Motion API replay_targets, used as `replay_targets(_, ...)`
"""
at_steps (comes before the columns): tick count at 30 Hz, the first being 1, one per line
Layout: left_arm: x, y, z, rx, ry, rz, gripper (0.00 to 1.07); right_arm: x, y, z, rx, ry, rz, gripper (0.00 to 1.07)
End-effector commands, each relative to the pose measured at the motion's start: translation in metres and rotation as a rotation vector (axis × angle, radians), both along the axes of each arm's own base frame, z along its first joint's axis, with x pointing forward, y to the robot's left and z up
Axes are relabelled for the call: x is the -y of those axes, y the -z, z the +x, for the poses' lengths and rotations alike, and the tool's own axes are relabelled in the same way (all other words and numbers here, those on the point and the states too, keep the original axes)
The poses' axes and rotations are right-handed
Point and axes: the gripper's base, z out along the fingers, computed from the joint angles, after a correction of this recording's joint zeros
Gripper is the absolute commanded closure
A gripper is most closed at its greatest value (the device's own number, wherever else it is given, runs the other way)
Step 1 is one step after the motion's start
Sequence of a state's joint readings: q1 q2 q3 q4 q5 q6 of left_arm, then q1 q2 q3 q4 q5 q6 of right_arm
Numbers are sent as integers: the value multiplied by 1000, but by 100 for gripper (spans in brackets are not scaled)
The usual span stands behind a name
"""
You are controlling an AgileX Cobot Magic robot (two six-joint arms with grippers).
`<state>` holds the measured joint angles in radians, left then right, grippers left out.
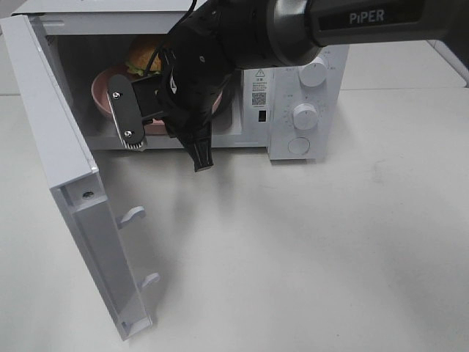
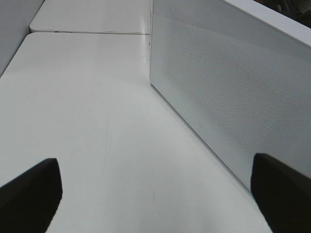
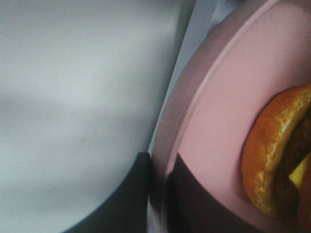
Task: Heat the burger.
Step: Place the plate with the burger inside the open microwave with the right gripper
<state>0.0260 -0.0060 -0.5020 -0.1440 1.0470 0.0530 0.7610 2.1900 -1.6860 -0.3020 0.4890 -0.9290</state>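
White desk point(image 1: 330, 257): open microwave point(image 1: 290, 70) holds burger point(image 1: 143, 54) on pink plate point(image 1: 102, 92).
Right pincer point(image 3: 158, 194) clenches the pink plate rim; left pincer point(image 2: 155, 194) released.

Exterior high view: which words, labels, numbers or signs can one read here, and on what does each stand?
"PiPER": on the right arm, white letters on a dark band.
Sticker on the microwave: a warning triangle and a square code; its print is too small to read.
Dial markings: too small to read.
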Motion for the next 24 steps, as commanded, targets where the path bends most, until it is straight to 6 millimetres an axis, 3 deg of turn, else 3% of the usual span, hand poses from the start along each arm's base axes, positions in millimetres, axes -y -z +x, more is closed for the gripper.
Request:
replay_targets(1, 0, 0, -2, 28, -2, -2, 9, -3, -16, 16, 98, -2, 46, 107)
replay_targets(24, 0, 0, -2, 27, -2, -2, 9, -14, -16, 58, 172, 51, 107, 107)
